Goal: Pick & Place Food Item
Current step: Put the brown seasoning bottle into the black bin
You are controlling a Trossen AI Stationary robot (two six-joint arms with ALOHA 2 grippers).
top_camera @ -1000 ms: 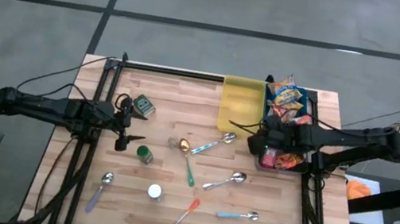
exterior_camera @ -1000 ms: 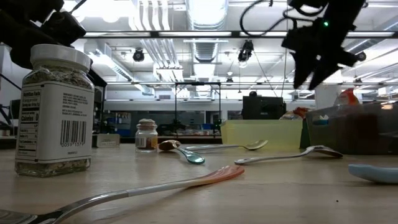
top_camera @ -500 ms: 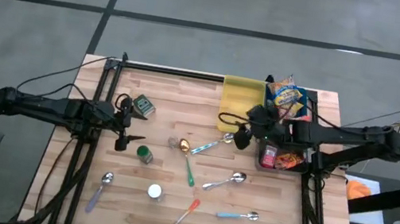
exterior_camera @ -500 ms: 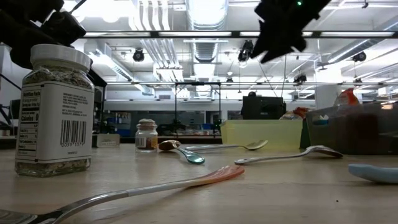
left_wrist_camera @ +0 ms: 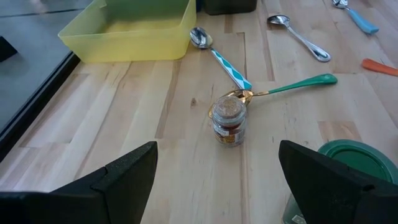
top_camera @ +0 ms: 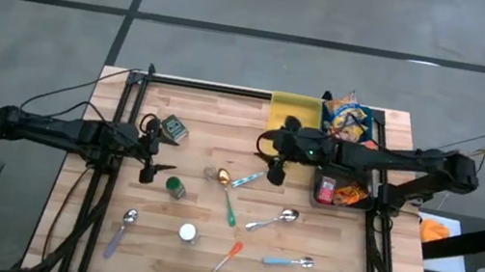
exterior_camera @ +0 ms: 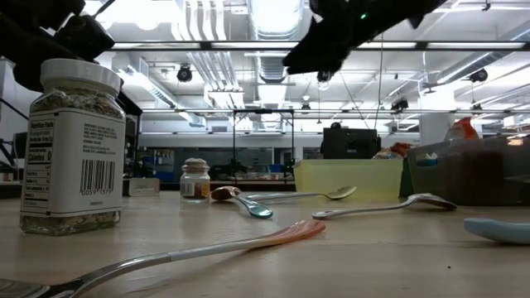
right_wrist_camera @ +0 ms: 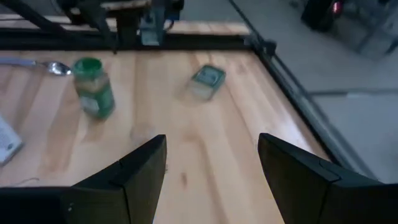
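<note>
The snack packets (top_camera: 347,116), crinkly and glossy, sit in the dark bin (top_camera: 375,128) at the table's (top_camera: 217,112) far right; none is picked yet. The right tool (top_camera: 273,170), fingers apart and empty, hovers near the smooth yellow tray (top_camera: 287,114). The left tool (top_camera: 154,149) waits wide open.

I see a worktop (top_camera: 217,112) of pale planked wood, smooth and matt. The spoons' bowls (left_wrist_camera: 198,35) look like polished metal, their handles (left_wrist_camera: 230,62) glossy coloured plastic. The yellow bin (left_wrist_camera: 134,28) at the far edge is smooth plastic. Both wrist views show matt dark fingers (left_wrist_camera: 118,171).
</note>
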